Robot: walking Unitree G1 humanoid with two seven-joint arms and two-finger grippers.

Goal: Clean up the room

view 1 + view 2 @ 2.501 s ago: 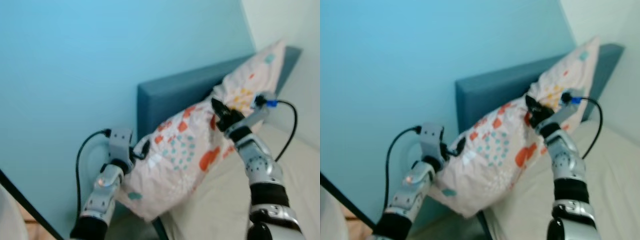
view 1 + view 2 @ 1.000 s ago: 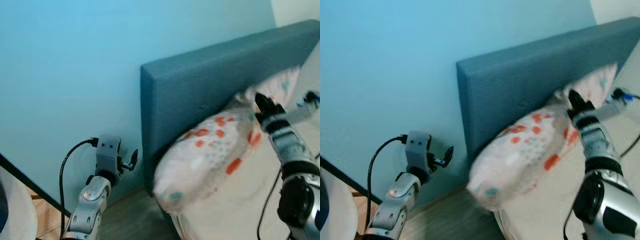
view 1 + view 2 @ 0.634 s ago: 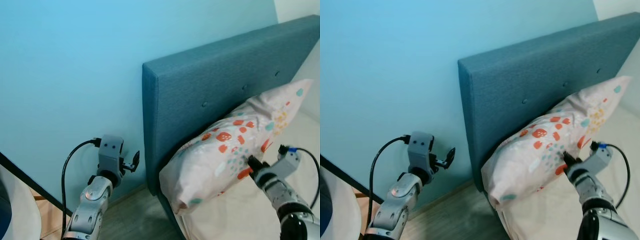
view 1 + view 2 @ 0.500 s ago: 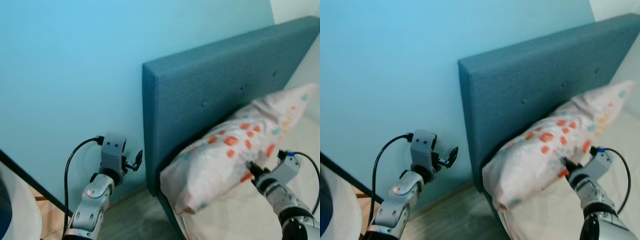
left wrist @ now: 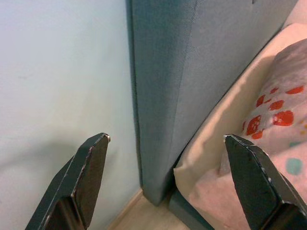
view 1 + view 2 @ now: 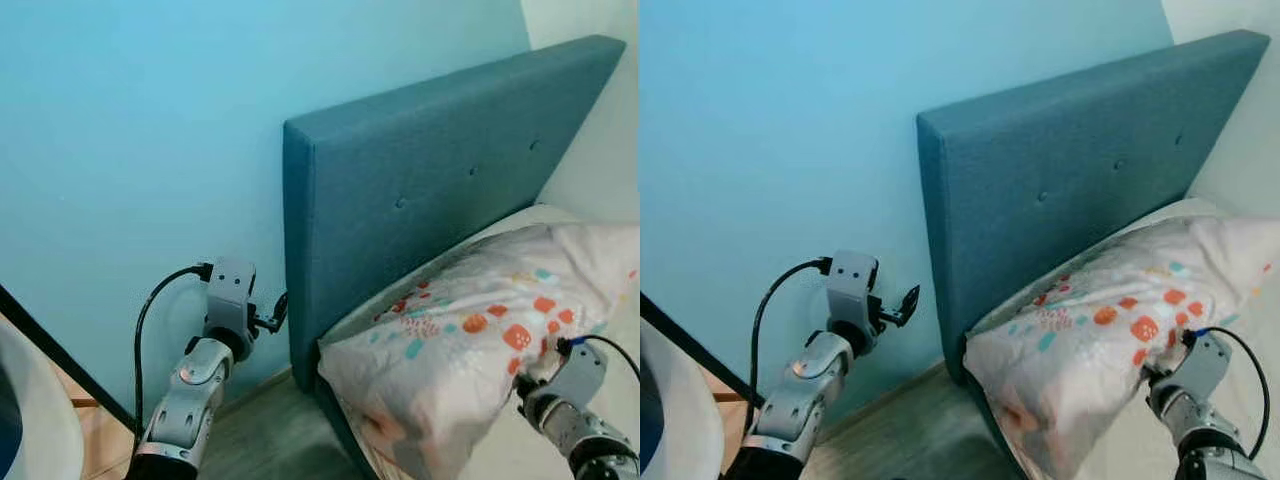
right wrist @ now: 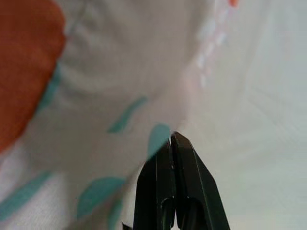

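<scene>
A white pillow with orange and teal spots lies on the bed's mattress, at the foot of the blue-grey headboard. My right gripper is low at the pillow's near edge, its tips tucked against the fabric. In the right wrist view its fingers are pressed together, shut on the edge of the pillowcase. My left gripper hangs open in the air beside the headboard's left end, near the wall, holding nothing; its fingers stand wide apart.
A light blue wall runs behind the headboard. Wooden floor shows in the gap between wall and bed. A white rounded object and a black slanted bar sit at the lower left.
The pillow has dropped from leaning on the headboard to lying tilted on the mattress. My right gripper came down with it. My left gripper stayed open near the headboard's end.
</scene>
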